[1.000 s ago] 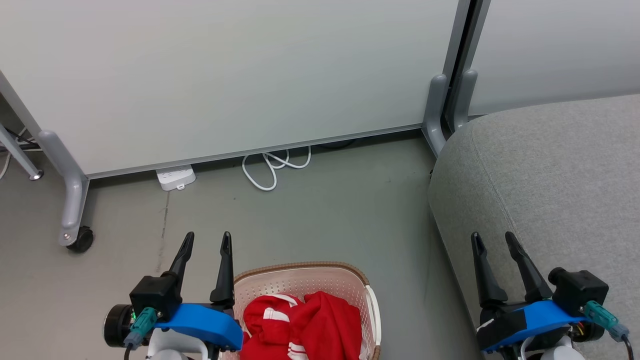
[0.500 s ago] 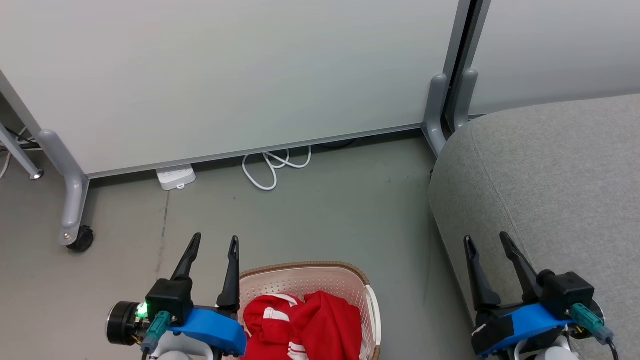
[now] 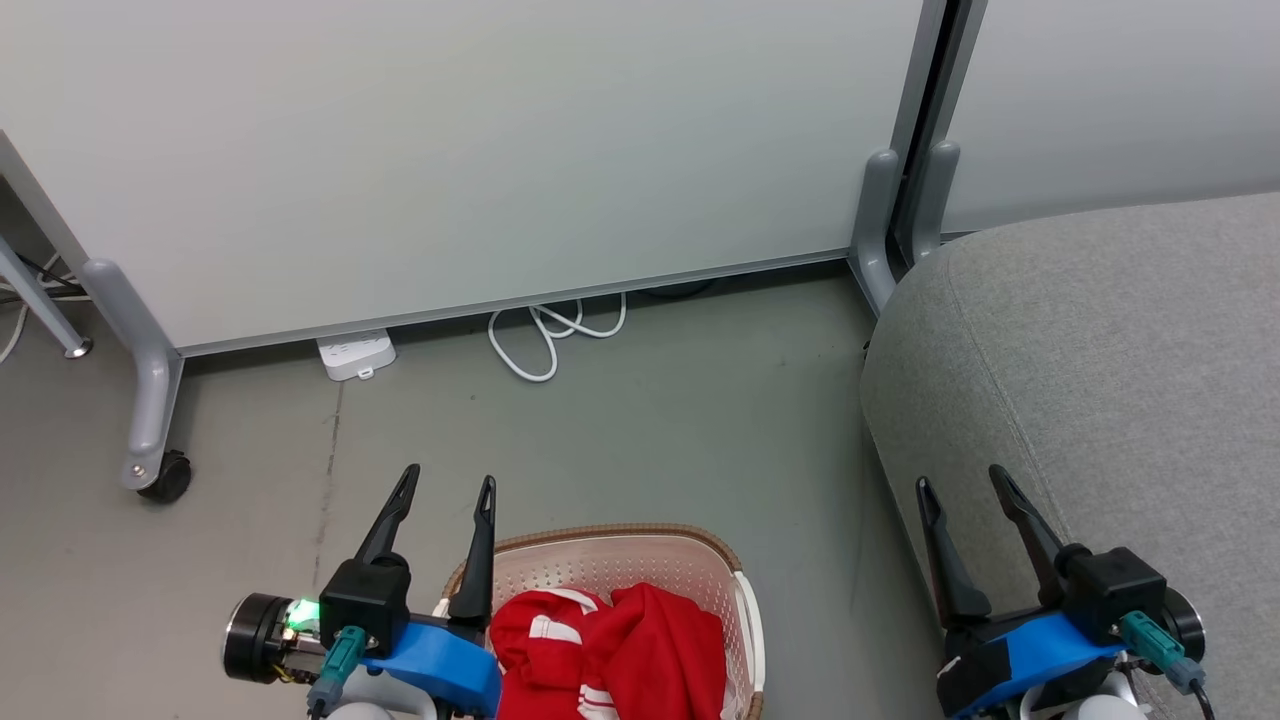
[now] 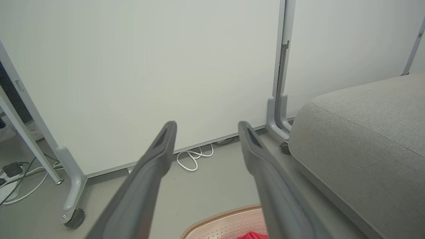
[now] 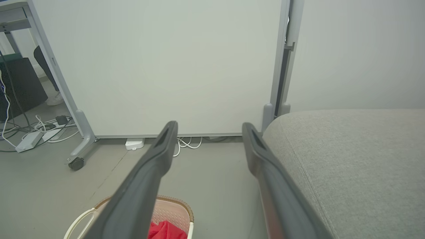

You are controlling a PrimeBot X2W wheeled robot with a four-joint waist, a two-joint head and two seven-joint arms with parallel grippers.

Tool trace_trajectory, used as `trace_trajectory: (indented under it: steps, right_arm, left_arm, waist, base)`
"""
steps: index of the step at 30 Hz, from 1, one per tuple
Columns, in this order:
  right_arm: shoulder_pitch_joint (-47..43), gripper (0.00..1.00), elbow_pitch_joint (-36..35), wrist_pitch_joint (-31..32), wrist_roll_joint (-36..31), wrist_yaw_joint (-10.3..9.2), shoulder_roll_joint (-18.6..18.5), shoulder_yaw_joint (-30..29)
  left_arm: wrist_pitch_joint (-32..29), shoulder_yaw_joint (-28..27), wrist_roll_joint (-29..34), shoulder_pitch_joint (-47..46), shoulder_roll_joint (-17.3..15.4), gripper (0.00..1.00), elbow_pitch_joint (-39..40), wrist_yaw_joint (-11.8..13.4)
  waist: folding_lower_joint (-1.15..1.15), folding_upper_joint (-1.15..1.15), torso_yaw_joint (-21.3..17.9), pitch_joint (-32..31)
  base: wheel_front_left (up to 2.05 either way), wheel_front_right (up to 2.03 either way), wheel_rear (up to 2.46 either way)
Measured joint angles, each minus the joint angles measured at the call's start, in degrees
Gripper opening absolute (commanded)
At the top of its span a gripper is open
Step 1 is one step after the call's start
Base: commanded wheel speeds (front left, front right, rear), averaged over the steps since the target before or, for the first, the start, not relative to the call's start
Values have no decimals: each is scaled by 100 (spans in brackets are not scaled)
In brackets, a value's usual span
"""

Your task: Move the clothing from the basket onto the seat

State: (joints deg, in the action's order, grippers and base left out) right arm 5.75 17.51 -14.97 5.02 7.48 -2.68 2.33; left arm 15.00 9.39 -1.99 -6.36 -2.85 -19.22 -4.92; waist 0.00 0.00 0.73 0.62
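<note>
Head view: the clothing (image 3: 610, 650) lies bunched in the basket (image 3: 600, 531), which stands on the floor (image 3: 650, 430). None of it is on the seat (image 3: 1100, 380), off to the basket's right. The left gripper (image 3: 448, 478) hovers by the basket's left rim. The right gripper (image 3: 960, 480) hangs well to the basket's right, at the seat's edge. Both have their fingers spread wide, holding nothing. Coming straight down from here, the left gripper could strike the rim and shove or tip the light basket instead of reaching cloth.

Left wrist view: the basket's rim and a scrap of red sit at the bottom edge between the spread fingers. The gripper points beyond the basket, not into it, so closing here would likely catch only air.

Right wrist view: the basket sits low and left, with the seat on its right. The red heap looks tangled. A pinch on one fold may drag all of it, or a trailing part may snag the rim and pull the basket over.
</note>
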Motion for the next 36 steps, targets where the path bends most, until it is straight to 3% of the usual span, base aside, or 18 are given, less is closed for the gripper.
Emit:
trace_trajectory:
  steps: [15,26,36]
  right_arm:
    - [58,100,35,-1,8,0,-1,46]
    - [443,100,-30,-3,8,0,-3,261]
    - [1102,100,-190,-5,78,0,-10,479]
  left_arm:
    - [2,197,121,-242,-100,100,-290,-113]
    - [8,1069,244,-1280,-604,100,-1452,-231]
    - [8,2358,-59,-2443,-1156,100,-2733,-252]
  waist:
    - [0,0,-50,70]
    - [0,0,-383,635]
    - [1,0,-822,1605]
  base:
    - [0,0,0]
    - [0,0,0]
    - [0,0,0]
